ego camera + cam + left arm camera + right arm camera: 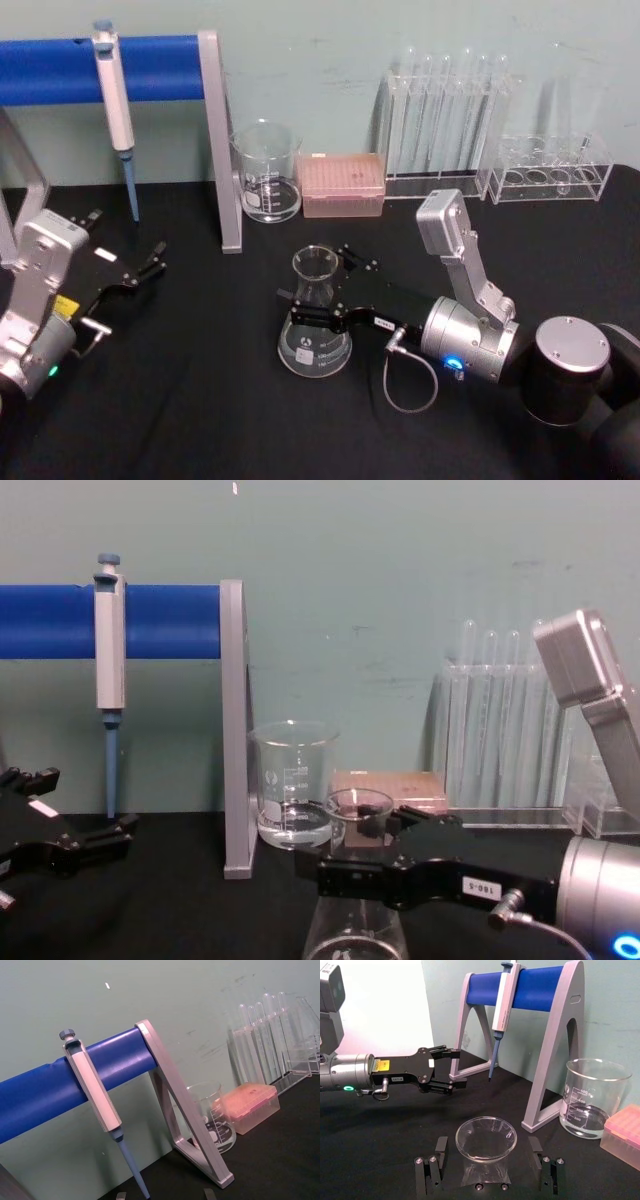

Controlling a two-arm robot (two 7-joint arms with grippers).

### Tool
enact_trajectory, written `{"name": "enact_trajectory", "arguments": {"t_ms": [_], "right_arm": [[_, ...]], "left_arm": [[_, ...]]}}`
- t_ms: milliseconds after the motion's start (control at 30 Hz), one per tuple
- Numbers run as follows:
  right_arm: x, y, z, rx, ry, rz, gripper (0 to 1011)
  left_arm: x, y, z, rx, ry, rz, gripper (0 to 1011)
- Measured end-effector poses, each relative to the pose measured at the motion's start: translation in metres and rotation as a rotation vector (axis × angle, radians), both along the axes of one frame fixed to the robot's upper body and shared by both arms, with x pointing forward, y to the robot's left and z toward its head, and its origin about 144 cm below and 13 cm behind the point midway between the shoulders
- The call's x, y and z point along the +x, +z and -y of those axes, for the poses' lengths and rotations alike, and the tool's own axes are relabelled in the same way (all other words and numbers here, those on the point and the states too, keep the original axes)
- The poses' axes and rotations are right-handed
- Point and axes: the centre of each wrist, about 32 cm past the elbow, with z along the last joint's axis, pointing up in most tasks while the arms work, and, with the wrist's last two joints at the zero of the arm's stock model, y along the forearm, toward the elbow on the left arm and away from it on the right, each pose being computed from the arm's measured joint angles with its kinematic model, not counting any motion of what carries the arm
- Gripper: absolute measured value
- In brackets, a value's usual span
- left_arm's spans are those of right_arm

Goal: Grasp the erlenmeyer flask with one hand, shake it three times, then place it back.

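Observation:
The clear erlenmeyer flask stands upright on the black table, in the middle. My right gripper, the hand, reaches in from the right at neck height. It is open, with one finger on each side of the neck. In the right wrist view the flask's rim sits between the two fingertips, with a small gap on both sides. From the chest view the flask is partly hidden behind the hand. My left gripper rests open at the table's left, away from the flask.
A glass beaker and a pink tip box stand behind the flask. A pipette hangs on a blue bar whose grey leg stands just left of the beaker. Test-tube racks line the back right.

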Motion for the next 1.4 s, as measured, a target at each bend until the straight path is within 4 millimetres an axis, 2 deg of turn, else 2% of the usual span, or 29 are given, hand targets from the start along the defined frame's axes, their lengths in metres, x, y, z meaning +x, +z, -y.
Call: {"name": "enact_trajectory", "arguments": {"t_ms": [700,1067,1400], "right_arm": [[-0.006,0.002,0.006,-0.004,0.021,-0.030,1000],[-0.031,0.010,0.028,-0.029,-0.037,-0.048,1000],[-0.056,0.029,0.054,-0.048,-0.128,-0.031,1000]], "left_arm": [[0.000,0.000,0.000,0.000,0.000,0.000,1001],[0.000,0.000,0.000,0.000,0.000,0.000,1001],[0.000,0.000,0.000,0.000,0.000,0.000,1001]]}}
